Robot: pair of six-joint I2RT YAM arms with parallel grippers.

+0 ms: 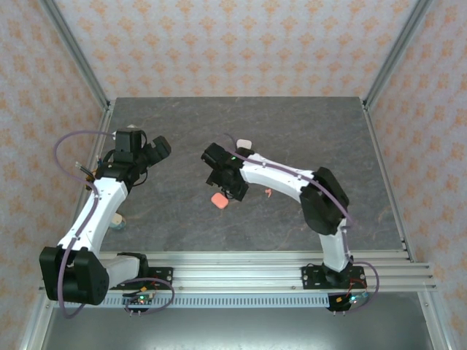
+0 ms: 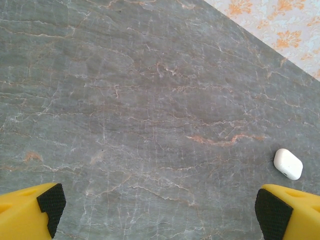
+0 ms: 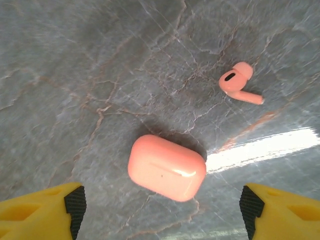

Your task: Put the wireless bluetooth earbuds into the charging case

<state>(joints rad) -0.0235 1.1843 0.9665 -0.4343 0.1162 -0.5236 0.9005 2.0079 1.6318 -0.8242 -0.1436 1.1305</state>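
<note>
We saw the right gripper (image 3: 162,210) spread wide and empty over the closed pink case (image 3: 166,167) on the bench (image 3: 75,75), one pink earbud (image 3: 237,82) lying loose beyond it; the left gripper (image 2: 160,205) hung wide open too, a white case (image 2: 288,164) near one finger
</note>
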